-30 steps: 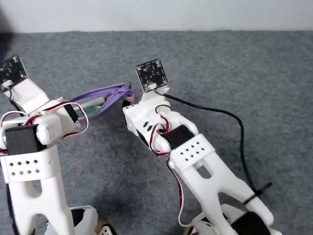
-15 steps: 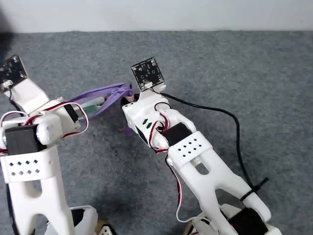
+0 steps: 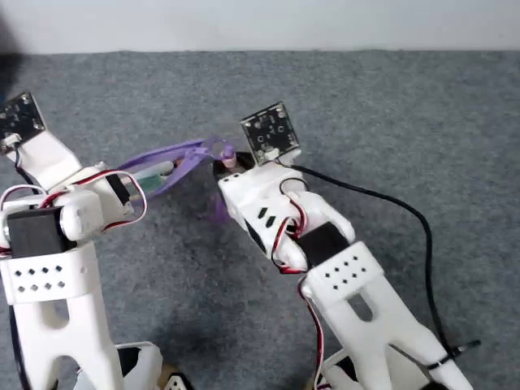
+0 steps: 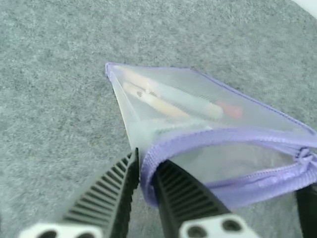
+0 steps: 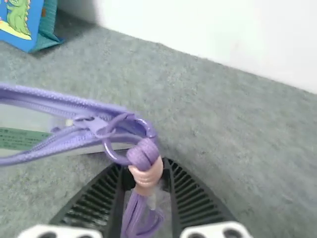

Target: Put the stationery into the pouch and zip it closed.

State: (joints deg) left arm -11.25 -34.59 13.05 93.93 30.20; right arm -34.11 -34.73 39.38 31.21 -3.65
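pouch [image 4: 208,134]: translucent, purple trim, zip gaping, pinched in my left claw [image 4: 146,161]
stationery [image 4: 163,101]: pens inside pouch
zip pull [image 5: 142,153]: purple, in my right claw [image 5: 143,171]

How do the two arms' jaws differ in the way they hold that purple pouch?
The left jaws pinch the pouch itself, by its zipper edge at one end. The right jaws grip only the zipper pull's tassel at the other end. The left jaws close on flat fabric, while the right jaws have a pink bead and cord between them. Both sets are shut, with the pouch strung between them over the grey carpet.
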